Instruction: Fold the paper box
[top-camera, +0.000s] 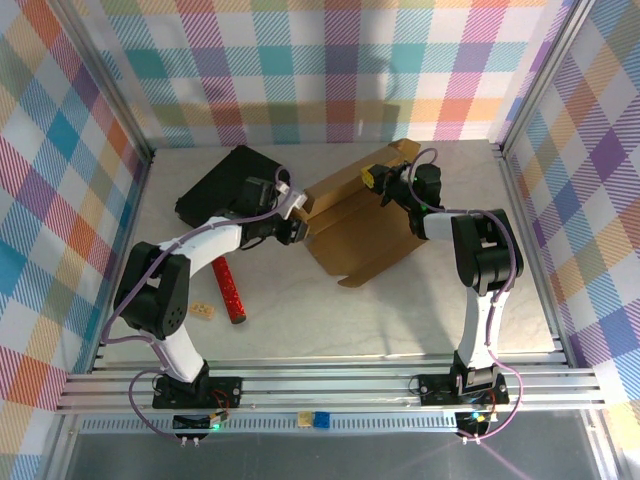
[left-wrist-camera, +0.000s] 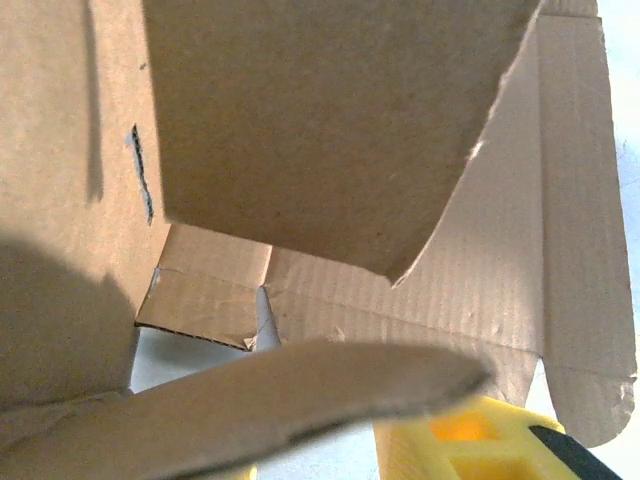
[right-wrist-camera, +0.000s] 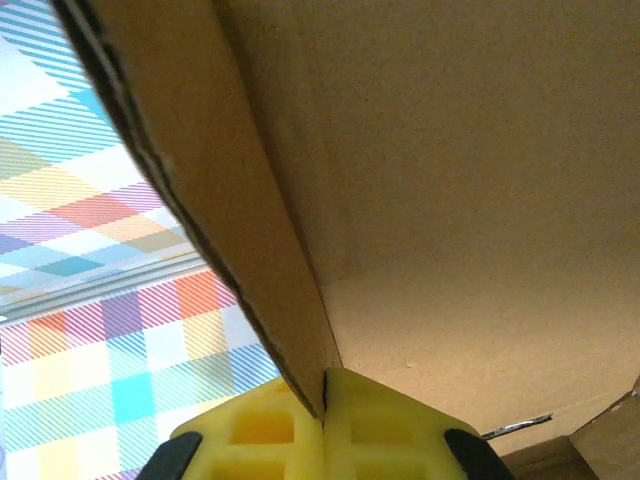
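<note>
Two robot arms reach over a pale, stone-look counter (top-camera: 420, 310). Walls of bright checked cloth (top-camera: 330, 70) stand on three sides, and a silver metal rail (top-camera: 330, 385) runs along the near edge. A big brown cardboard paper box (top-camera: 365, 230) sits toward the back of the counter, near the middle. It is half open, with its flaps sticking out. The right pincer (top-camera: 376, 180) is at the box's far top edge. Its yellow fingers (right-wrist-camera: 260, 435) are pressed together on a thin cardboard wall. The left pincer (top-camera: 297, 232) is at the box's left side, by a flap, and it is partly open. A flat black case (top-camera: 215, 190) lies at the back left, near the box. A red tube (top-camera: 230, 290) and a small tan block (top-camera: 203, 311) lie by the left arm.
</note>
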